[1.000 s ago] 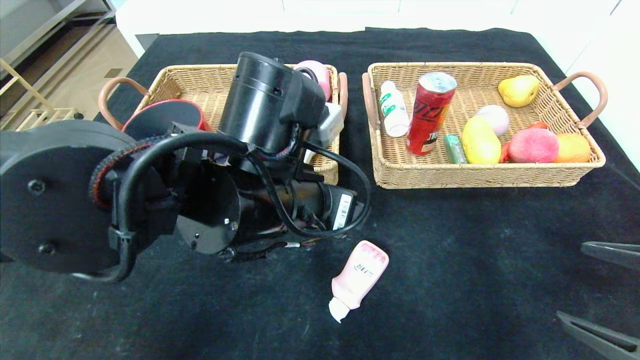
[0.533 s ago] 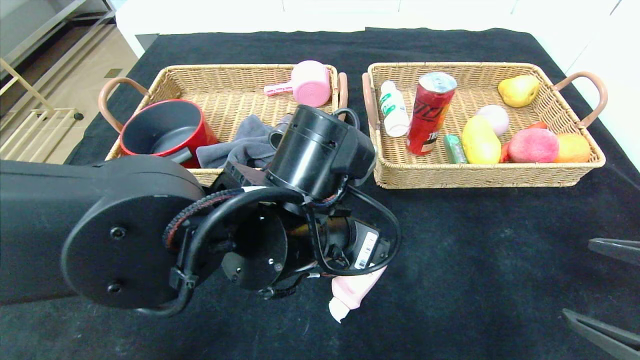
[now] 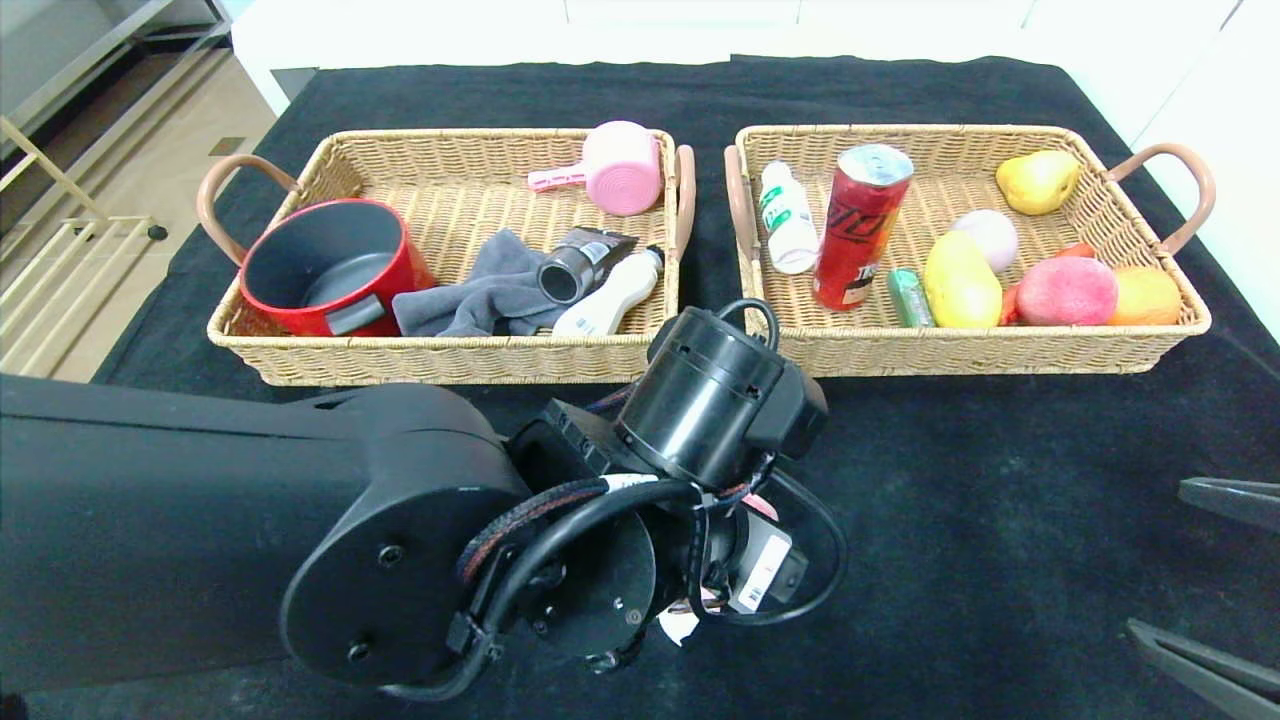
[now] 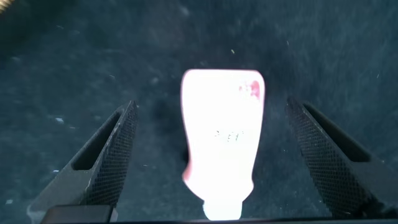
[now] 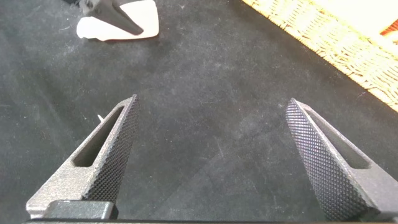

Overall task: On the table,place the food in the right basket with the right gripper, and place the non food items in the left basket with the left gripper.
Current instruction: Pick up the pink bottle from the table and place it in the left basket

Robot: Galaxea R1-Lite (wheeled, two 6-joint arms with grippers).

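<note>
The pale pink squeeze tube (image 4: 221,137) lies on the black table (image 3: 1000,480), between the two spread fingers of my left gripper (image 4: 211,104), which touch nothing. In the head view my left wrist covers the tube; only its white cap (image 3: 678,626) and a bit of its pink base peek out. The white curvy bottle (image 3: 610,295) and the dark tube (image 3: 580,262) lie in the left basket (image 3: 440,368). The small white bottle (image 3: 787,217), red can (image 3: 860,225) and peach (image 3: 1065,290) are in the right basket (image 3: 980,352). My right gripper (image 3: 1155,560) is open and empty at the table's right front.
The left basket also holds a red pot (image 3: 330,265), a grey cloth (image 3: 480,290) and a pink cup (image 3: 620,165). Beside the food in the right basket lie a pear (image 3: 1035,180), a yellow fruit (image 3: 960,280) and an orange one (image 3: 1145,295).
My left arm has swung from over the left basket toward the table's front, coming down over the pink tube. The basket's contents are uncovered. The right arm is still.
</note>
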